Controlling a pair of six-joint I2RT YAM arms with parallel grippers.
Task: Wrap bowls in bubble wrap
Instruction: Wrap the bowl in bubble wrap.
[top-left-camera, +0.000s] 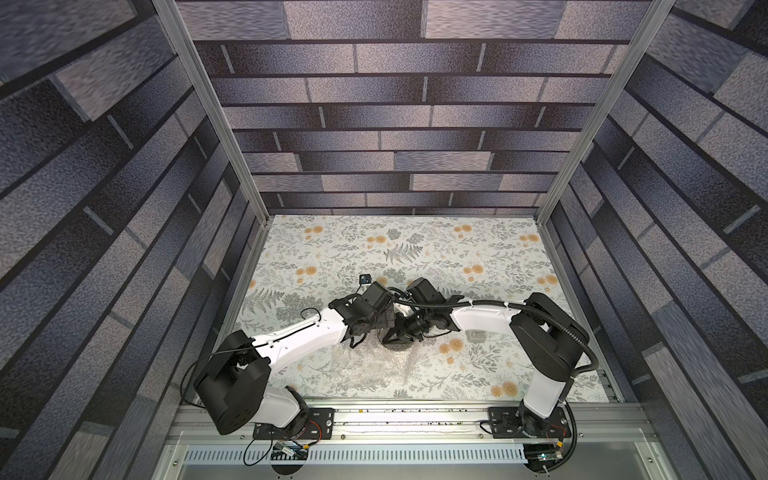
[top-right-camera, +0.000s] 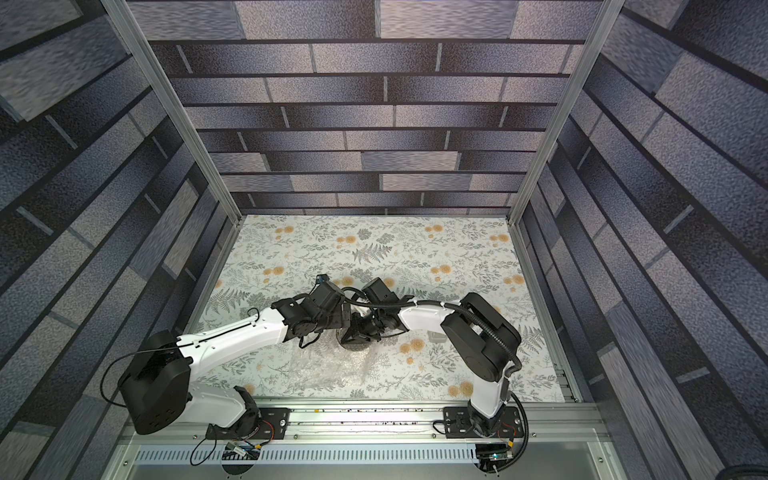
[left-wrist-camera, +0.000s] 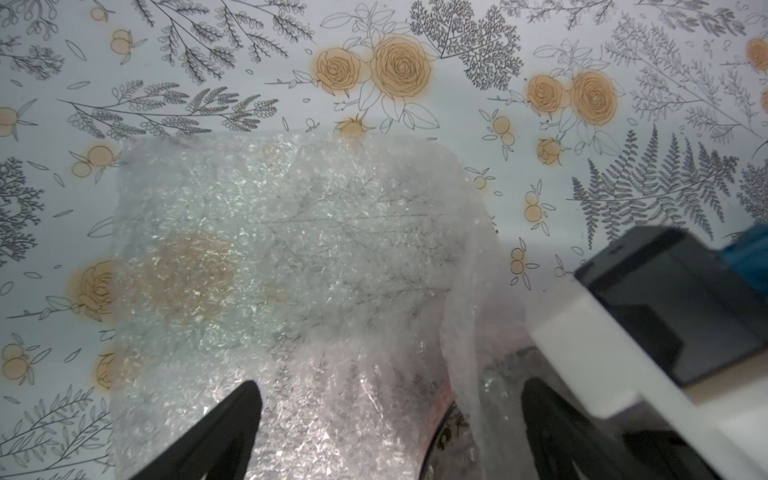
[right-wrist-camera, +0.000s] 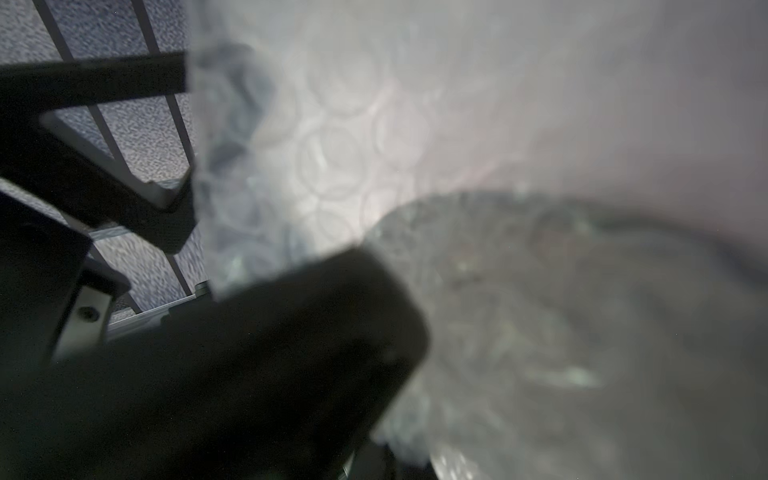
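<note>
The bowl (top-left-camera: 395, 345) sits mid-table, mostly hidden under both wrists. In the left wrist view only a bit of its dark rim and speckles (left-wrist-camera: 451, 424) shows under the bubble wrap (left-wrist-camera: 291, 257). The clear crinkly sheet lies flat from the bowl toward the table's front (top-left-camera: 365, 368), and one edge is lifted in a fold (left-wrist-camera: 465, 332) over the bowl. My left gripper (left-wrist-camera: 390, 419) stands open above wrap and bowl, its fingers (left-wrist-camera: 232, 428) far apart. My right gripper (top-left-camera: 401, 332) is shut on the bubble wrap, which fills its blurred wrist view (right-wrist-camera: 353, 145) beside one dark finger (right-wrist-camera: 291, 353).
A grey tape dispenser (top-left-camera: 475, 336) stands on the flowered table (top-left-camera: 415, 257) just right of the bowl, under the right forearm. The two wrists are close together above the bowl. Walls enclose the table on three sides, and a metal rail (top-left-camera: 407, 415) runs along the front.
</note>
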